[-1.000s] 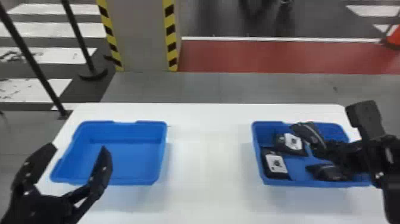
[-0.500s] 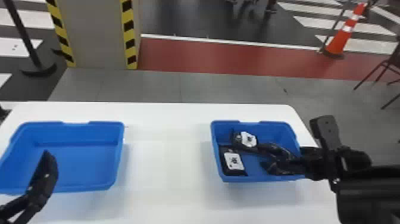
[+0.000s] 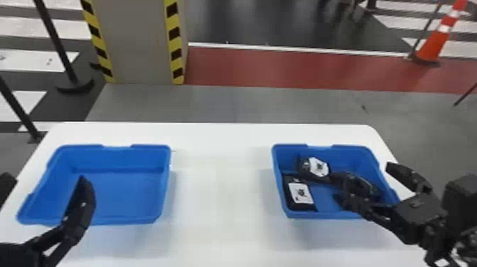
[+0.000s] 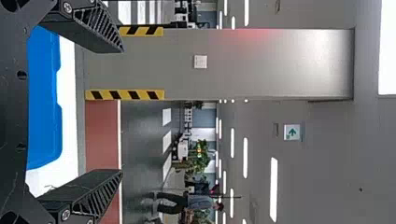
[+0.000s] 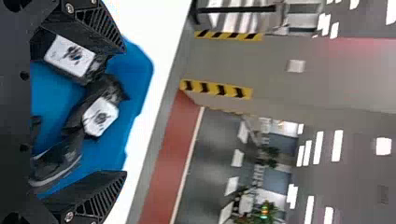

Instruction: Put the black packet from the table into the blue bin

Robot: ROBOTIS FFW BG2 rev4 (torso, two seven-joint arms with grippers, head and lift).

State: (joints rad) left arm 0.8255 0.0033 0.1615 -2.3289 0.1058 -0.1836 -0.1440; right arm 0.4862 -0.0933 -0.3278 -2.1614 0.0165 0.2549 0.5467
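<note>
Black packets (image 3: 301,193) — inside right-hand blue bin (image 3: 323,214).

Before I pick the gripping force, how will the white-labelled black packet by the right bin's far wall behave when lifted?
The black packet looks creased and bent, so it's probably floppy. Its wrapper shines slightly, so it may slip.
</note>
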